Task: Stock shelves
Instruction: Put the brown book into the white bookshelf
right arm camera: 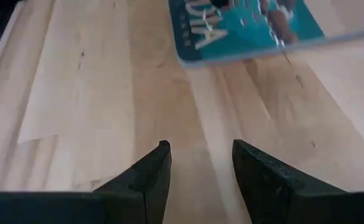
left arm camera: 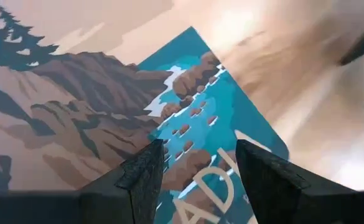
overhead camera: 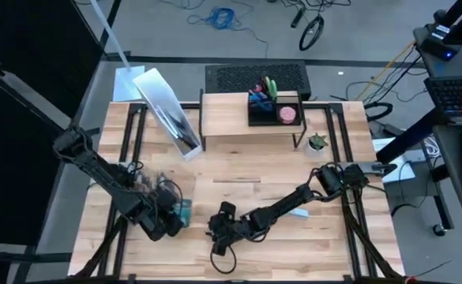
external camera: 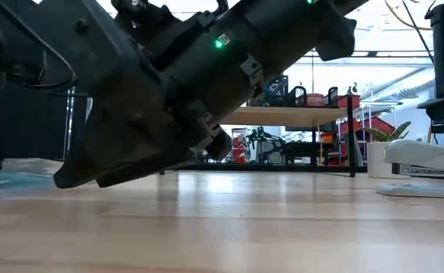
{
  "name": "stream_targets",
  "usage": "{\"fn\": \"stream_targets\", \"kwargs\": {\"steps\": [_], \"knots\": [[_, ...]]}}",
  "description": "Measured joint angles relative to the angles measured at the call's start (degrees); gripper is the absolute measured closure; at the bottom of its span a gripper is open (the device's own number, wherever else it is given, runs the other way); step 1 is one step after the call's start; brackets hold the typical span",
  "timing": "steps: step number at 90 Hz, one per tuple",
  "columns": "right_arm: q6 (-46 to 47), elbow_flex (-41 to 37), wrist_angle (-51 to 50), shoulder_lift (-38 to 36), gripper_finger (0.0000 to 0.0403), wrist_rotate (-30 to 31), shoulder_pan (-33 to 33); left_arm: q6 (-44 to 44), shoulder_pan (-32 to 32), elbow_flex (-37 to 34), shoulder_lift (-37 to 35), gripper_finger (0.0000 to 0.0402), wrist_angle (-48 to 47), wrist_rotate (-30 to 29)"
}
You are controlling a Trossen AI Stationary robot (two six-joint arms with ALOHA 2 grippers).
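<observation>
A book [overhead camera: 185, 211] with a mountain-and-teal-water cover [left arm camera: 188, 106] lies flat on the table near its left front. My left gripper [overhead camera: 175, 214] stands over it, pointing down, its open fingers [left arm camera: 197, 149] above the cover's lettered end. My right gripper [overhead camera: 217, 233] is low over bare wood to the book's right, open [right arm camera: 197, 146] and holding nothing; the book's corner [right arm camera: 250, 25] shows ahead of it. The shelves [overhead camera: 227, 118] stand at the far middle on thin black legs, the wood top also seen in the low view [external camera: 282, 115]. My left gripper comes at the book's cover [left arm camera: 200, 124] from above with its fingers apart. Whether the fingertips touch the cover, I cannot tell. The book lies flat on the table.
A black organizer tray [overhead camera: 274, 110] with pens and a pink item sits on the shelves' right half. A white file box [overhead camera: 166, 110] leans tilted at the shelves' left. A small potted plant [overhead camera: 317, 142] stands to the right. A pale blue item [overhead camera: 298, 211] lies under my right arm.
</observation>
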Motion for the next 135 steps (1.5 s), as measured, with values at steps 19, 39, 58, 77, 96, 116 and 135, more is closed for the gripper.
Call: {"fn": "stream_targets", "kwargs": {"steps": [19,39,58,77,96,116,135], "knots": [[-0.2,0.0,-2.2,-2.1,0.0250,0.1,-0.3,6.2,1.1,1.2,-0.3,0.0213,5.6,-1.3],[-4.7,0.0,-3.0,-5.0,0.0250,0.0,-1.7,7.4,0.7,6.6,-3.6,0.0213,-6.4,-1.2],[-8.0,0.0,-2.1,-5.0,0.0250,-0.2,-3.2,-2.2,-2.2,8.1,-4.7,0.0213,-23.0,1.4],[-6.7,0.0,-3.3,-4.6,0.0250,-0.9,-5.1,-16.4,-7.0,8.1,-4.8,0.0213,-32.4,5.1],[-8.6,0.0,2.3,-1.3,0.0250,-7.9,-6.6,-29.5,-12.4,5.2,-4.9,0.0213,-33.0,5.1],[-12.8,0.0,6.3,-0.8,0.0250,-7.9,-6.6,-39.3,-17.0,-0.5,-4.9,0.0213,-26.3,1.2],[-13.9,0.0,6.6,-0.8,0.0250,-8.0,-6.6,-38.7,-17.8,-6.1,-5.0,0.0213,-12.9,-7.9]]}}
